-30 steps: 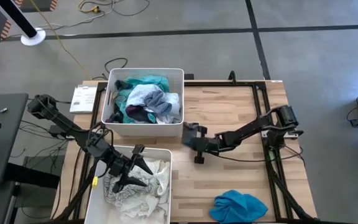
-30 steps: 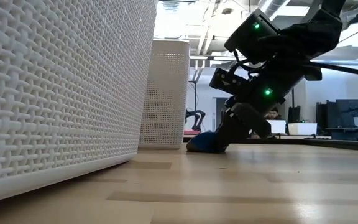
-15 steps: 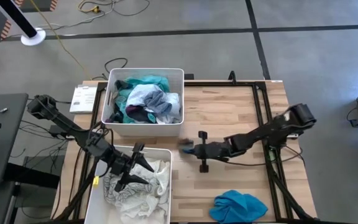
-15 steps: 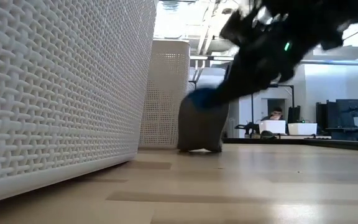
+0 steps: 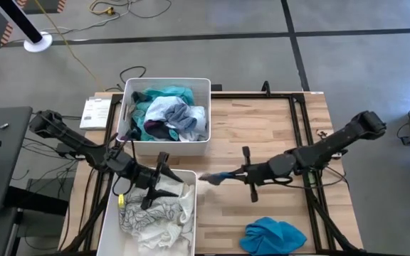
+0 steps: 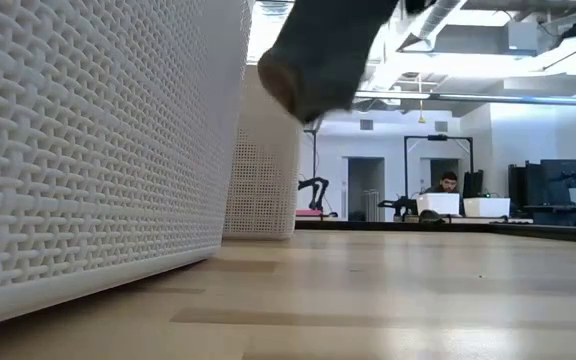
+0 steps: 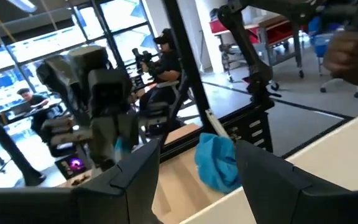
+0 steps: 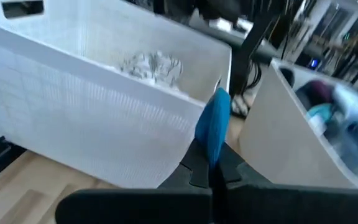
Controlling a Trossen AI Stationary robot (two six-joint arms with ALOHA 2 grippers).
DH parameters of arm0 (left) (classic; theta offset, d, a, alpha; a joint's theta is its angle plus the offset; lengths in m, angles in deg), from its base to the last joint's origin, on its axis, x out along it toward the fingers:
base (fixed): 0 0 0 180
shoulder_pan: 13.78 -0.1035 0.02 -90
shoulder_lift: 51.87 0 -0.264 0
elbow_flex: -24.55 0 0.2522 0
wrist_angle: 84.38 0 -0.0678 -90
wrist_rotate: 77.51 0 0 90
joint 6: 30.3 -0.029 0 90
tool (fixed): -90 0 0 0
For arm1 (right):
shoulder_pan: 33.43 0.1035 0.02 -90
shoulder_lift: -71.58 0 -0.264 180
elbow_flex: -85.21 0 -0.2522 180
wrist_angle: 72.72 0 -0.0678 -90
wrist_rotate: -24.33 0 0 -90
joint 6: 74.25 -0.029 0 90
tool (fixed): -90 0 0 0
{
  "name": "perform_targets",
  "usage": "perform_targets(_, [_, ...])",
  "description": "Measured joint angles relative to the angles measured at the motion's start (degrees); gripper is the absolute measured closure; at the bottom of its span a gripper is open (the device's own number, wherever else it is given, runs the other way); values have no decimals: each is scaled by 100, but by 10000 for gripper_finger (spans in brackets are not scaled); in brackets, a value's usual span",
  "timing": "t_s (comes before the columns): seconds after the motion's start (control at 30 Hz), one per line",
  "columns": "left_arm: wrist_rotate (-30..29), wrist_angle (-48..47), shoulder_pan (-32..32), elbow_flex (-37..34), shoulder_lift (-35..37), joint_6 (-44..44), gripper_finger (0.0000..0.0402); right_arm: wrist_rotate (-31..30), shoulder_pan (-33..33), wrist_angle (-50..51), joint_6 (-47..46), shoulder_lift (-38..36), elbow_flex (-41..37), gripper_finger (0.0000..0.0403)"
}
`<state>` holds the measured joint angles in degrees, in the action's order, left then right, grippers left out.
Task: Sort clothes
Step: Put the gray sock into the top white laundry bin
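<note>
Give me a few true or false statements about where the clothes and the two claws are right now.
1. The right claw is shut on a small blue garment. True.
2. The bright blue cloth lies in a bin. False: it lies on the table.
3. The left claw hangs over the near bin of pale clothes. True.
4. The far bin is empty. False: it holds teal, white and dark clothes.

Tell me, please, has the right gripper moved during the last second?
Yes. The right gripper, shut on a small blue-and-grey garment, moved up off the table.
</note>
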<state>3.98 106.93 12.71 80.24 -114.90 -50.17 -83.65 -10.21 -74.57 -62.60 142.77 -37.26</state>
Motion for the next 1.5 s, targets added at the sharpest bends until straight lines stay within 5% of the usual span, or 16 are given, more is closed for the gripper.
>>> perform_targets(0.47, [53,642,-879,0,-13,-35,196,28,-96,-162,1094,-227,353,403])
perform_targets(0.97, [500,1331,-1435,533,-1333,712,196,154,-507,42,1583,-220,807,403])
perform_targets(1.33, [302,214,-1620,1486,-2077,755,197,168,-483,178,1589,-220,868,403])
perform_targets(1.5, [-123,-253,-1620,1729,-2155,468,254,168,-483,209,1579,-218,868,403])
